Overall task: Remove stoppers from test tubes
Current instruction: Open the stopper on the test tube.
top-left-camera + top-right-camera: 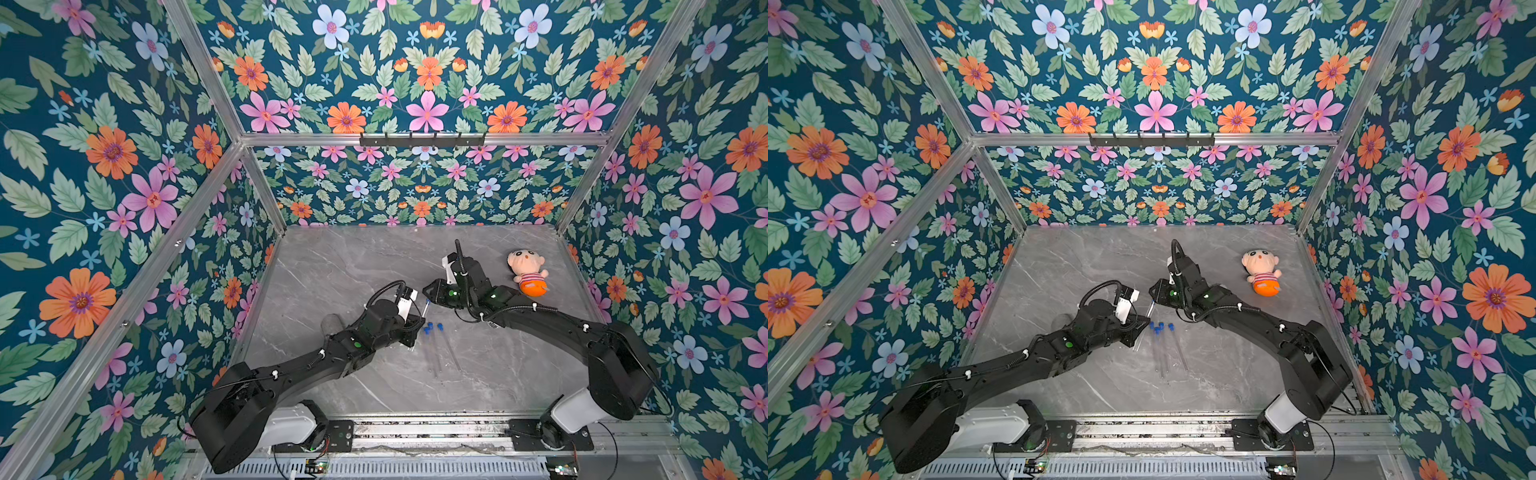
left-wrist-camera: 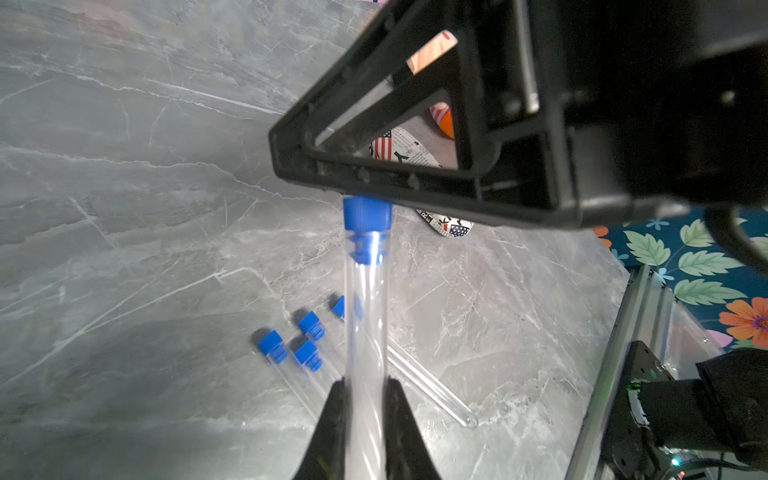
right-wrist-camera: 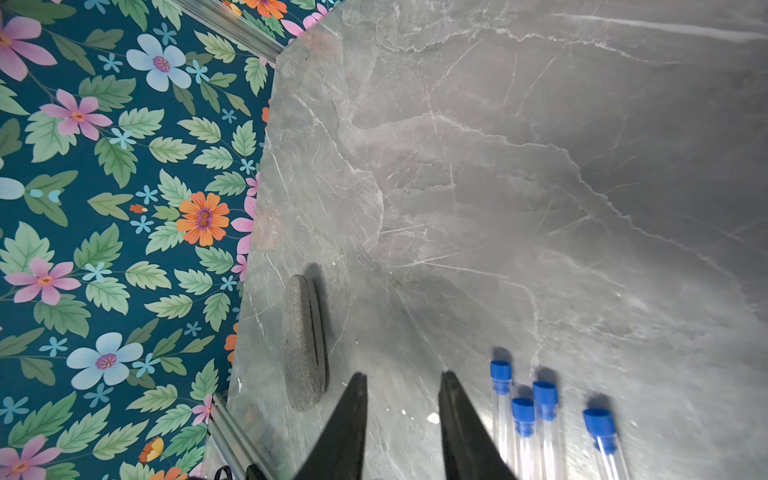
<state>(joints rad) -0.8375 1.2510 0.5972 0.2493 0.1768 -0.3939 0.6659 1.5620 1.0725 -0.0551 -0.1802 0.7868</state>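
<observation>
Near the middle of the grey marble surface [image 1: 353,266], the left gripper [image 2: 365,384] has its jaws pinching a clear test tube [image 2: 365,316] partway along its length, holding it off the marble at a tilt. A blue stopper [image 2: 367,214] sits plugged in the tube's far end. Its top touches the edge of one black finger of the right gripper [image 3: 403,376]. The right gripper's jaws stand spread, with only bare marble showing in the gap between them, so they grip nothing. In both top views the two grippers come nearly tip to tip, and the tube slants between them.

Just beside them, toward the robot's base, four more test tubes [image 1: 438,353] lie flat on the surface, roughly parallel. Each has one of the blue stoppers [image 3: 545,395] in place, and the capped ends point toward the grippers. Three caps bunch together and the fourth lies slightly apart.

A grey speckled cylinder [image 3: 303,345] lies near the surface's edge on the left arm's side. A plush doll [image 1: 525,270] lies well apart beyond the right arm. A flattish, rounded newsprint-patterned object [image 2: 405,151] shows partly behind the right gripper in the left wrist view.
</observation>
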